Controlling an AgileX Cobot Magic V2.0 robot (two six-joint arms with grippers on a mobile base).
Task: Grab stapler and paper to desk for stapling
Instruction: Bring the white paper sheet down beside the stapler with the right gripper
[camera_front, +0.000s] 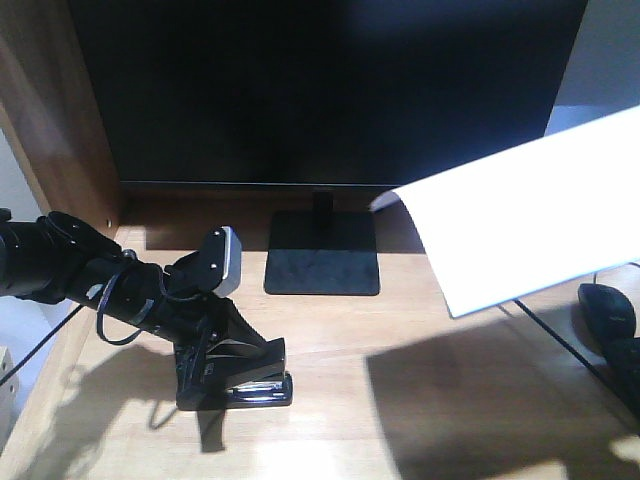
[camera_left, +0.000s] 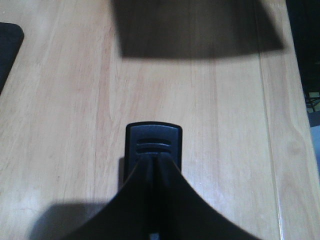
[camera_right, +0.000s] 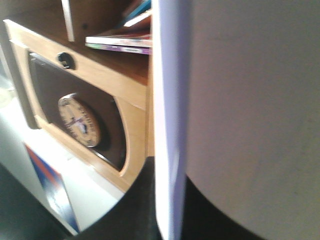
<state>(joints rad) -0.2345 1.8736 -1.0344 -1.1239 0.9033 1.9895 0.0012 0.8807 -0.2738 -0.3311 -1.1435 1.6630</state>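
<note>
Lying on the desk (camera_front: 330, 430), the stapler (camera_front: 252, 378) runs left-right with its free end pointing right, left gripper (camera_front: 205, 362) clamped on its rear, while the right gripper (camera_right: 167, 212) pinches the paper (camera_front: 520, 220), tilted in the air over the desk's right side.

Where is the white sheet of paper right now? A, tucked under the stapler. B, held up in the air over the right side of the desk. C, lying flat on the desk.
B: the paper hangs tilted above the desk, throwing a shadow on it, with its edge pinched in the right gripper.
</note>
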